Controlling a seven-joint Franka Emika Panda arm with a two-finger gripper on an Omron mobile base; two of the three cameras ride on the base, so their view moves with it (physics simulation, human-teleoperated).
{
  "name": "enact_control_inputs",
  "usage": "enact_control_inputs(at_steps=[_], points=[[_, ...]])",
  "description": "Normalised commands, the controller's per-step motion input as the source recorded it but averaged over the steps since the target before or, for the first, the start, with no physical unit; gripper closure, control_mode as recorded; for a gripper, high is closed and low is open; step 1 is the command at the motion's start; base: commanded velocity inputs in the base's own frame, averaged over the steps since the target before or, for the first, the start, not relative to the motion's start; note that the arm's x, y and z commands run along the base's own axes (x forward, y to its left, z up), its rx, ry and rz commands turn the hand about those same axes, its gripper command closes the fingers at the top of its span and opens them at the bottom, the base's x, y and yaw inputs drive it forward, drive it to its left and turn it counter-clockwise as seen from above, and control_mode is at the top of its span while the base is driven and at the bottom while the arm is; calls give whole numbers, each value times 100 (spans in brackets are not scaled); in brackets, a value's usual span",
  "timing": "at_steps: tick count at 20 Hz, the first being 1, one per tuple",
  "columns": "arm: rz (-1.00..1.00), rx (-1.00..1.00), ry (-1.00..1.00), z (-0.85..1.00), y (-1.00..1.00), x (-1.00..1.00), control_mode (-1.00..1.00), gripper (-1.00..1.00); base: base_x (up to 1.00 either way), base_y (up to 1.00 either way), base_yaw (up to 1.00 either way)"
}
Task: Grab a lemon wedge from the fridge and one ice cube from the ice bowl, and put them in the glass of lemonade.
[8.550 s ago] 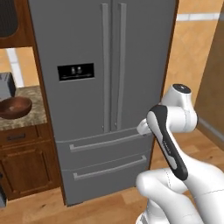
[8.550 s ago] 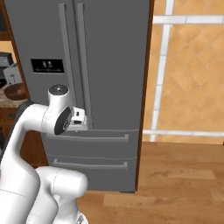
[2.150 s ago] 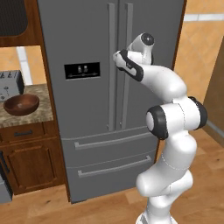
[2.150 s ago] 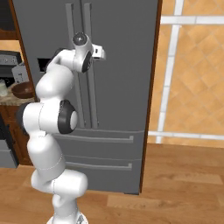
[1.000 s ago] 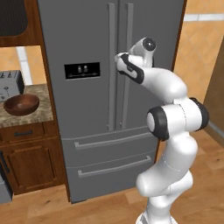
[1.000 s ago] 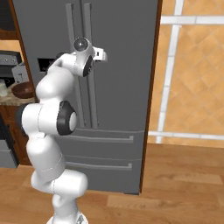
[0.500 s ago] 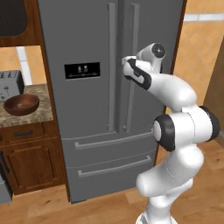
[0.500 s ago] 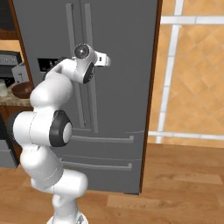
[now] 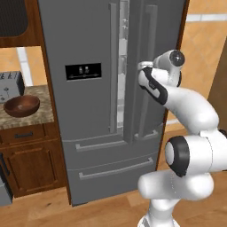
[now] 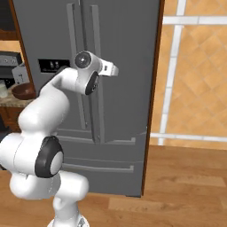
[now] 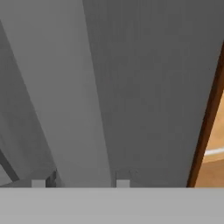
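A grey toaster [image 9: 9, 86] stands on the speckled surface [image 9: 37, 111] far left of the end effector, above a brown wooden cabinet [image 9: 31, 164]. Wooden floor [image 10: 186, 186] lies below; tan tiled wall [image 10: 199, 71] on its right.

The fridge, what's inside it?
The fridge door is open just a crack, showing a thin bright strip inside. Everything else inside is hidden behind the grey doors, so no lemon wedge shows.

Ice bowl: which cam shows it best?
Left base view. The ice bowl sits whole and unblocked on the counter left of the fridge, rim and inside visible. In the right base view it also shows nearly whole, left of the robot's arm near the left edge.
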Motion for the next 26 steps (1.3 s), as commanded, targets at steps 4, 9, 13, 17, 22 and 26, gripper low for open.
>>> enact_control_inputs(at_steps=[4, 9, 13, 17, 22, 26], points=[[-5, 3, 2, 4, -100, -56, -100, 100, 0, 0, 0], [-4, 3, 3, 7, -100, -55, -100, 100, 0, 0, 0], [-3, 2, 2, 2, -99, -54, -100, 100, 0, 0, 0], [-4, 0, 2, 0, -98, -44, -100, -100, 0, 0, 0], [-1, 1, 2, 11, -89, -49, -100, -100, 0, 0, 0], [0, 4, 0, 67, -26, -88, -100, -100, 0, 0, 0]])
